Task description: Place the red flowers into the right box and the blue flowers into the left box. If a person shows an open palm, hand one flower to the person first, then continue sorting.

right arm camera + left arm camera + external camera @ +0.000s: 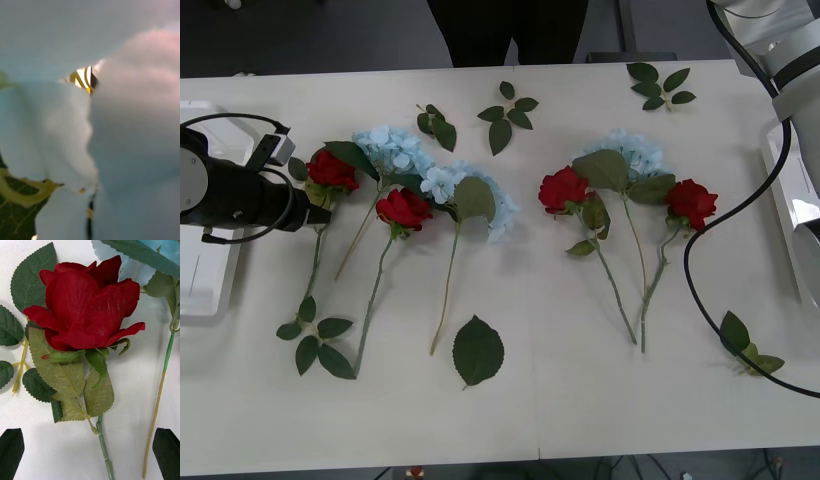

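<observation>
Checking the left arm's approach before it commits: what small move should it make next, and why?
Probably lower the left gripper and close on the rose stem. Its fingers are open with the stem between them, and the rose still lies on the table by the left box.

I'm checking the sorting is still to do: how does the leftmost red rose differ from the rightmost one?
The leftmost red rose has the left gripper over it, black fingers open either side of its stem; the rightmost red rose has no gripper at it. The leftmost lies beside a blue hydrangea near the left box; the rightmost lies nearer the right box. Both lie flat on the table, unsorted.
</observation>
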